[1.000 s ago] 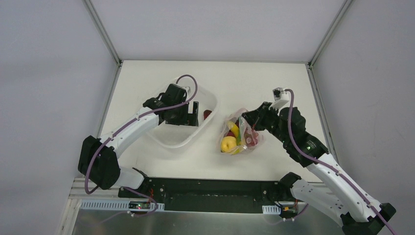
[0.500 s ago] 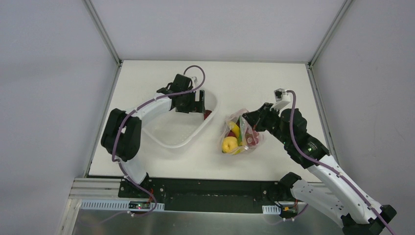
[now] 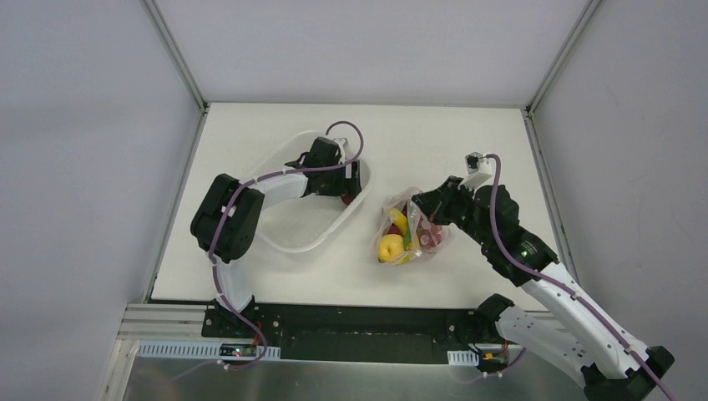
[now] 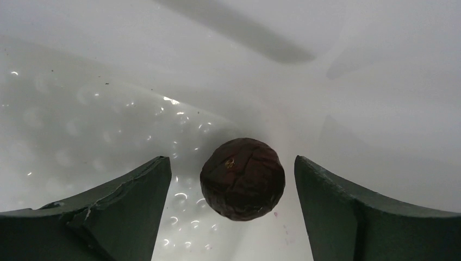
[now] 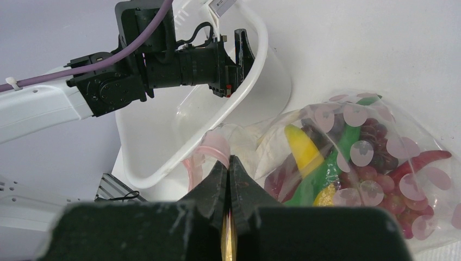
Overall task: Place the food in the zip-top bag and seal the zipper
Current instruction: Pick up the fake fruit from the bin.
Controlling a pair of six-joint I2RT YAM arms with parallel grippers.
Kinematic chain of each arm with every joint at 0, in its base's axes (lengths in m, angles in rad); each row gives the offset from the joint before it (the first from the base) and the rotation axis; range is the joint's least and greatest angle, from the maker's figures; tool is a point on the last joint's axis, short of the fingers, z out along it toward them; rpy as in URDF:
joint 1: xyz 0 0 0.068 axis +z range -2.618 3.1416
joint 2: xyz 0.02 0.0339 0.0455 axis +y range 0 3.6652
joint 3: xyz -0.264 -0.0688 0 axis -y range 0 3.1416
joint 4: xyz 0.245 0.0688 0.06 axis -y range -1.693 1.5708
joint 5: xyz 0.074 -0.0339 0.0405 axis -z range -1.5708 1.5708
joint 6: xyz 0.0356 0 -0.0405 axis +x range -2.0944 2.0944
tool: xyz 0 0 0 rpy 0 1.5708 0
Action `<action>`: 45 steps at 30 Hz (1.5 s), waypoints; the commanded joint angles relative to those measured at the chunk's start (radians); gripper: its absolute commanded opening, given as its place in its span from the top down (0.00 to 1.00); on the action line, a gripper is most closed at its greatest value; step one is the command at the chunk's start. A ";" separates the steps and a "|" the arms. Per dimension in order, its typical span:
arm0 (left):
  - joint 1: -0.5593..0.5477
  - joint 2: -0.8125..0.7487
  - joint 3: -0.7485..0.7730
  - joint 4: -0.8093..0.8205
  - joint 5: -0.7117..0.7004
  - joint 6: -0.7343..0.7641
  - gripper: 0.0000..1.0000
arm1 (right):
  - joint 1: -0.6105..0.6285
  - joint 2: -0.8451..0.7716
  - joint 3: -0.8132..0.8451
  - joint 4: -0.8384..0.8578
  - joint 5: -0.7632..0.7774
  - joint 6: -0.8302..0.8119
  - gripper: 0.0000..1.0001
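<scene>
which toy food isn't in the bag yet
The dark round fruit in the white tub, framed by the open left gripper; the rest sit inside the bag.

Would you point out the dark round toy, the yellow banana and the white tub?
dark round toy (image 4: 242,178): left wrist view, its middle.
yellow banana (image 5: 301,148): right wrist view, its middle.
white tub (image 3: 292,225): top view, bare floor.

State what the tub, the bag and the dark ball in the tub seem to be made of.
Tub: white translucent plastic, glossy; glints on its dimpled floor.
Bag: thin clear plastic film; it crinkles and the food shows through.
Ball: dark, wrinkled, dull sheen; probably moulded plastic or rubber, cannot tell which.
</scene>
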 commanded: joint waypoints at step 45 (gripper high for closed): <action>-0.001 -0.638 -0.073 -0.236 -0.131 0.055 1.00 | -0.004 0.006 -0.008 0.050 0.034 0.077 1.00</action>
